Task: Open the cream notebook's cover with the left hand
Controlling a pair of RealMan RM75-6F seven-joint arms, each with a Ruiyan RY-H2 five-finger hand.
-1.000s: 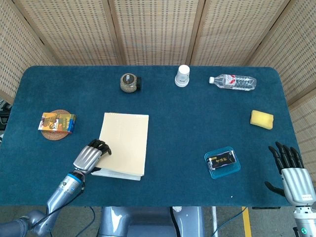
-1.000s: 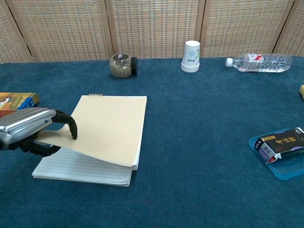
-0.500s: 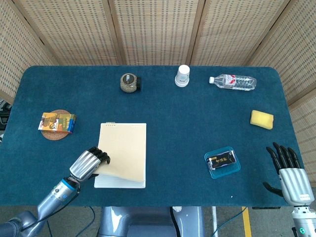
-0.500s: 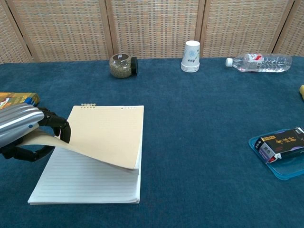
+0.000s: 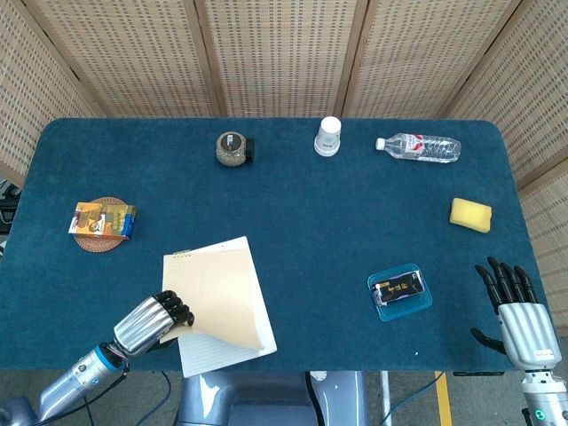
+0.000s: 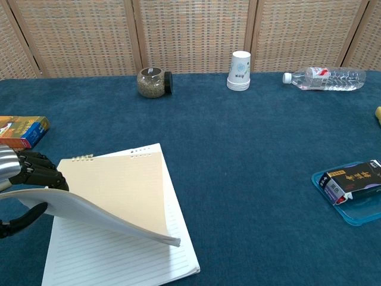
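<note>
Woven cane panels close off the back of the scene, and in front of them a counter (image 5: 293, 222) covered in deep blue, carpet-like cloth carries everything. At its near edge, toward the left corner, lies the cream notebook (image 5: 217, 302), spiral-bound along its far side and turned slightly askew. The left hand (image 5: 151, 321), silver-backed with black fingers (image 6: 37, 170), pinches the soft cream cover (image 6: 116, 190) at its left edge and holds it lifted and bowed, so ruled white pages (image 6: 119, 256) show underneath. At the near right corner the right hand (image 5: 519, 306) hovers with its fingers spread, grasping nothing. Just inward of it sits a shallow, clear blue plastic tray (image 5: 417, 304) holding a small dark packet (image 5: 398, 287). By the left edge a colourful printed box (image 5: 105, 218) rests on a round woven coaster (image 5: 89, 241). Near the right edge lies a yellow rectangular sponge (image 5: 470, 214). Along the far edge stand a squat glass jar (image 5: 232, 148) of grainy contents, a stack of white paper cups (image 5: 328, 136), and a clear plastic bottle (image 5: 417, 147) lying on its side.
</note>
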